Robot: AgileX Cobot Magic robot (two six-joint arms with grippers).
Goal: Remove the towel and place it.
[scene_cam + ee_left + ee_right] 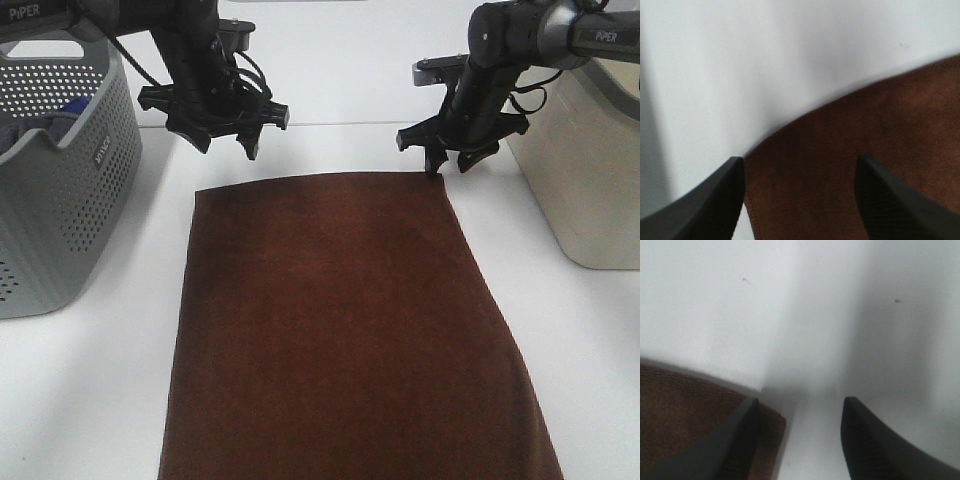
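Note:
The dark reddish-brown towel [340, 330] lies spread flat on the white table, running from the middle to the front edge of the exterior view. My left gripper [228, 148] hangs open just above and behind its far left corner. The left wrist view shows the open jaws [797, 162] over the towel's corner [865, 130], holding nothing. My right gripper [448, 165] is open at the far right corner. In the right wrist view [801, 401] one finger is over the towel's corner [685, 410] and the other over bare table. The white tag is not visible.
A grey perforated basket [60, 200] stands at the left with a blue cloth [75, 105] inside. A beige bin [600, 170] stands at the right. White table [330, 90] lies behind the towel.

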